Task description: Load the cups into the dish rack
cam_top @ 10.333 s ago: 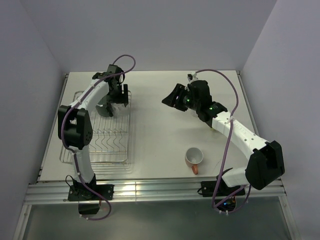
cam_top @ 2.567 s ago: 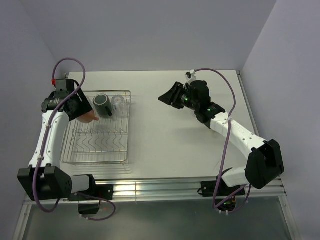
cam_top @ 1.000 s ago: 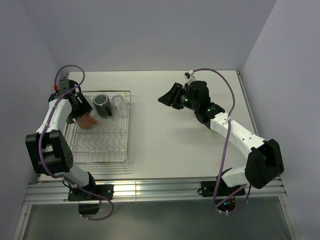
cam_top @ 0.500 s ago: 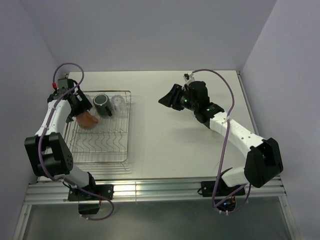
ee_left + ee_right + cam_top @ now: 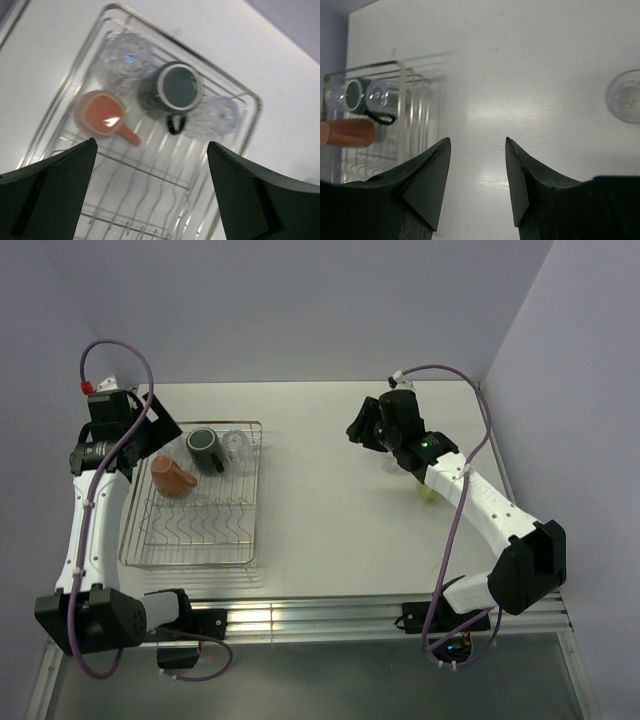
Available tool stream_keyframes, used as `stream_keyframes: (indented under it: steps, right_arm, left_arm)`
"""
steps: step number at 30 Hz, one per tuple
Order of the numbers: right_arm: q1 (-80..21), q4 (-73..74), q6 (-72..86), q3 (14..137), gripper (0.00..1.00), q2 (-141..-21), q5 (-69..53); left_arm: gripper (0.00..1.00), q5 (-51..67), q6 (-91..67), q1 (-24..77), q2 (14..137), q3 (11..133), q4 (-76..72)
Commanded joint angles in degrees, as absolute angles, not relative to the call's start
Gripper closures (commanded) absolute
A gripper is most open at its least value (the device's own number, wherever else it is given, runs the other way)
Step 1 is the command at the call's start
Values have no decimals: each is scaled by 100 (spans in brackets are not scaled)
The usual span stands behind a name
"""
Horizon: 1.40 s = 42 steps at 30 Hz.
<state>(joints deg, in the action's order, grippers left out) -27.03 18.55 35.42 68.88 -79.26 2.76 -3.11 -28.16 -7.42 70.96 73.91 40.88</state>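
Right now my left gripper hangs spread wide with nothing between its fingers, above the rack. Below it the orange mug turns a round orange end up at me, its handle jutting toward the lower right of that view. Whether it stands straight or leans on the prongs I cannot tell from there. Just beyond it the black mug also shows a round, pale-ringed end, handle pointing back toward my fingers. It sits between two clear glasses, close against both. My right gripper is partly spread and empty over the bare table, with the rack well off to its left. From that wrist the orange mug appears side-on, its long axis running across the picture, a side the left wrist does not give. That wrist also shows a third glass standing on the table to the gripper's right. Only the overhead camera catches the yellow-green cup, peeking out beside my right forearm.
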Motion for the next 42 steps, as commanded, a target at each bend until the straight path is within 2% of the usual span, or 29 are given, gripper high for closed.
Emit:
stream_keyframes:
  steps: [1,6,14,21,37,42]
  right_arm:
    - [-2497,2645,3348,7154,44,-7876,1432]
    - [-2250,3330,3647,6996,44,-7568,2099]
    - [-1470,4350,3823,6900,46,-7515,2628]
    - [-906,4175,3692,6618,46,-7672,2383]
    - [-800,3621,3638,6407,47,-8543,2030]
    - [-800,3454,3665,6267,55,-8710,1916]
  left_arm:
    - [1,325,-2830,-309,6646,7585,3745]
    - [1,430,-2743,666,6539,7655,3560]
    - [1,1019,-2725,835,6451,7260,3112]
    - [1,1265,-2663,844,6477,7146,2909]
    - [1,1336,-2602,870,6486,6829,2725]
    - [1,1345,-2593,870,6495,6715,2672]
